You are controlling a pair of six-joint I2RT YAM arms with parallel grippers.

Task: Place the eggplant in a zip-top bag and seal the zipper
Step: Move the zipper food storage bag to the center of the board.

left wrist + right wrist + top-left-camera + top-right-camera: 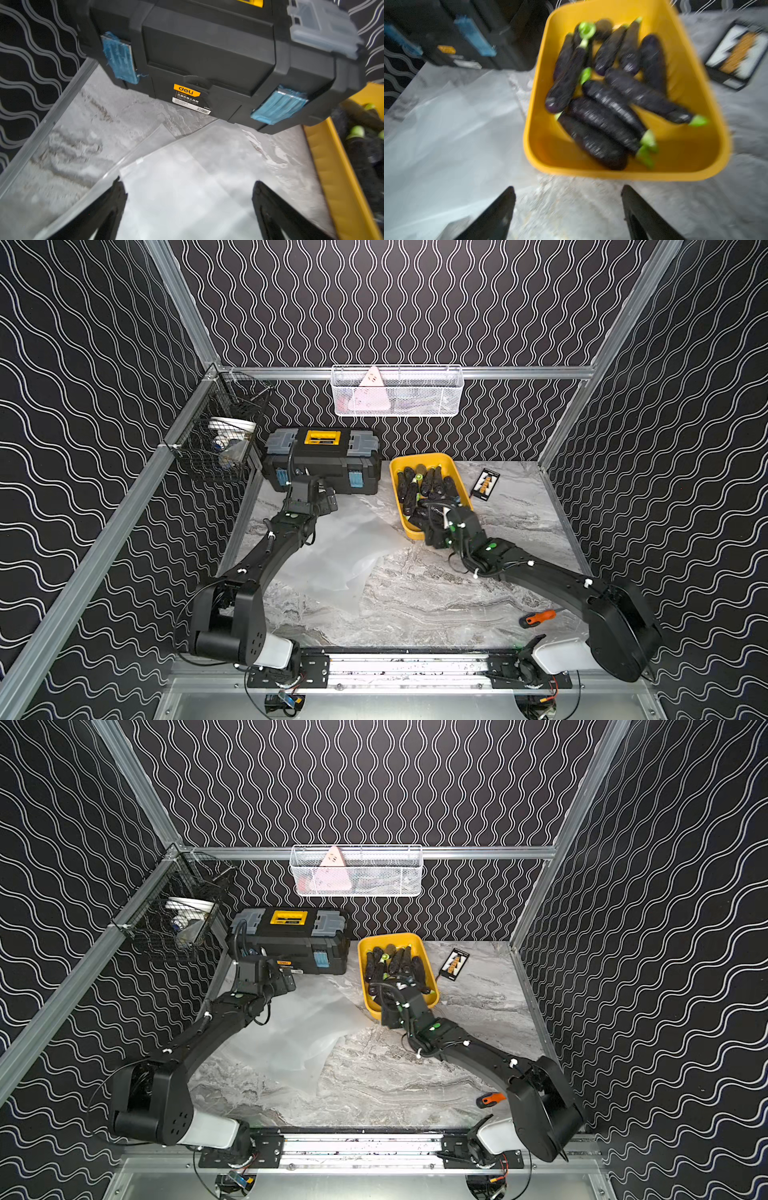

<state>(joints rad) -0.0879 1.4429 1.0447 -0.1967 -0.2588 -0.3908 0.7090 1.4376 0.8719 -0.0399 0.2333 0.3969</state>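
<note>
Several dark purple eggplants (428, 483) (399, 963) (602, 116) with green stems lie piled in a yellow tray (395, 489) (362, 977) (623, 173). A clear zip-top bag (345, 547) (299, 1027) (187, 187) (446, 128) lies flat on the marble table, left of the tray. My left gripper (326, 501) (286, 982) (188, 180) hovers open over the bag's far end, close to the toolbox. My right gripper (432, 537) (388, 1017) (568, 187) is open and empty, over the table at the tray's near edge.
A black toolbox (324, 464) (207, 52) stands at the back, just behind the bag. A black wire basket (220, 443) hangs on the left rail and a white mesh basket (397, 391) on the back rail. A black card (485, 484) lies right of the tray. An orange-handled screwdriver (538, 618) lies front right.
</note>
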